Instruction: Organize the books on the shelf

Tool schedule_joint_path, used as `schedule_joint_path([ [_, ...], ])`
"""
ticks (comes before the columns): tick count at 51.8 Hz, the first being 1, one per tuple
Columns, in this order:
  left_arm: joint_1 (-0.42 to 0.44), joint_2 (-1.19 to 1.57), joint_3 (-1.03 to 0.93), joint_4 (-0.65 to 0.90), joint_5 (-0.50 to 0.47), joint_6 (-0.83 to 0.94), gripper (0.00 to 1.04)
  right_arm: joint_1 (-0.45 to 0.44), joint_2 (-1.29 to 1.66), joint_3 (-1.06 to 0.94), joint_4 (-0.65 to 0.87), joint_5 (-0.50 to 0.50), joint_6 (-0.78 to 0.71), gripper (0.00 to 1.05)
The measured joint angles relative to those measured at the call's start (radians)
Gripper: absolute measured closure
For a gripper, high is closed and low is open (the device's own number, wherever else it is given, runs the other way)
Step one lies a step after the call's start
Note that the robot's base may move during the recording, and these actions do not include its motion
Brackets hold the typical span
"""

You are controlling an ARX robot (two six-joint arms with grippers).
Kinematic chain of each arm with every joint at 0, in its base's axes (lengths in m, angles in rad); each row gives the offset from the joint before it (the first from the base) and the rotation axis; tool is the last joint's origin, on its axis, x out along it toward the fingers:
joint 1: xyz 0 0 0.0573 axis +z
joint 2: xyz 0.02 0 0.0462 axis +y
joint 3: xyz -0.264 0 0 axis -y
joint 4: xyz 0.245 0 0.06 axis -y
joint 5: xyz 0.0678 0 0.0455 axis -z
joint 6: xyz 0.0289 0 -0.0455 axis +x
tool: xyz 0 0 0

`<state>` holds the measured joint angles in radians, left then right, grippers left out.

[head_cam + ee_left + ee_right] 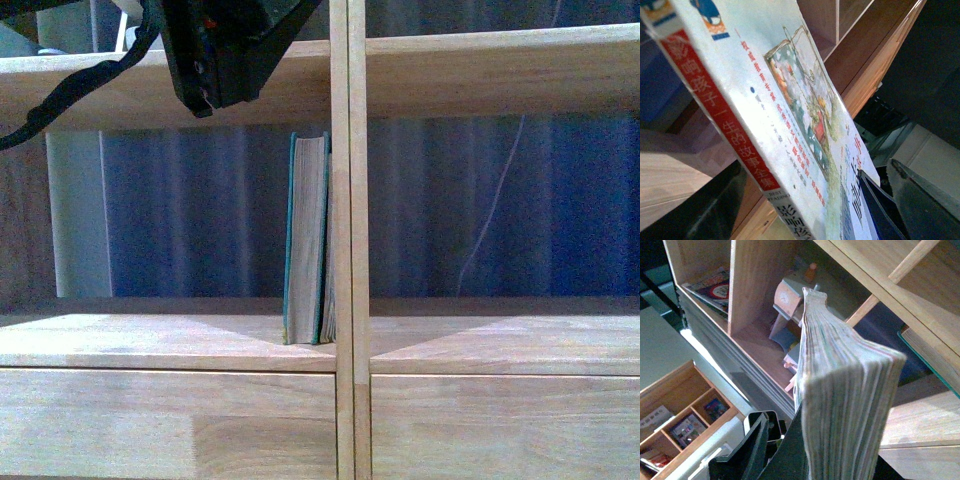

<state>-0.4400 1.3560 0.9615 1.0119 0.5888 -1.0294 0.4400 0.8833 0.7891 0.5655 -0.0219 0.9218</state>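
Closest to the left wrist camera, the left gripper (790,217) has its jaws closed on the thin pale paperback (765,115). The book's long axis runs straight out from the jaws, with the red-and-white spine and the illustrated cover both in sight. At the right wrist, the right gripper (817,462) has its jaws clamped on the foot of a thick book (840,385), which stands lengthwise away from them with its page edges toward the camera. In the front view, the light-wood shelf (180,345) fills the frame, with plain drawer fronts (170,420) lowest and nearest and a bare board above them. On that board in the left column stands the teal book (307,240). It is upright with its long axis vertical, its greyish page edges face the robot, and it is pressed against the central upright (349,240). A black arm section (235,50) with a cable hangs at the upper left. Behind the open bays is a blue pleated backdrop (200,210). The right wrist view shows a darker cabinet (750,285) farther off that holds magazines and wooden toys.
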Motion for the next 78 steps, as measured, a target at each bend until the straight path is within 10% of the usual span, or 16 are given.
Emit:
schedule_joint_path([
  [23, 0.006, -0.008, -0.006, 0.0, -0.04, 0.005, 0.93, -0.03, 0.0, 0.0, -0.017, 0.004, 0.009, 0.97],
  [39, 0.006, -0.023, -0.006, 0.003, -0.037, -0.025, 0.98, -0.031, 0.001, -0.003, -0.032, 0.007, 0.008, 0.97],
  [54, 0.031, -0.032, -0.01, -0.039, -0.031, 0.043, 0.98, -0.204, -0.003, -0.003, -0.049, -0.04, -0.011, 0.43],
  [65, 0.099, -0.095, -0.01, -0.164, -0.009, 0.146, 0.98, -0.423, -0.019, -0.074, 0.014, -0.075, -0.312, 0.07],
  [78, 0.221, -0.196, -0.01, -0.391, -0.002, 0.381, 0.98, -0.621, -0.017, -0.216, 0.092, -0.115, -0.488, 0.07],
])
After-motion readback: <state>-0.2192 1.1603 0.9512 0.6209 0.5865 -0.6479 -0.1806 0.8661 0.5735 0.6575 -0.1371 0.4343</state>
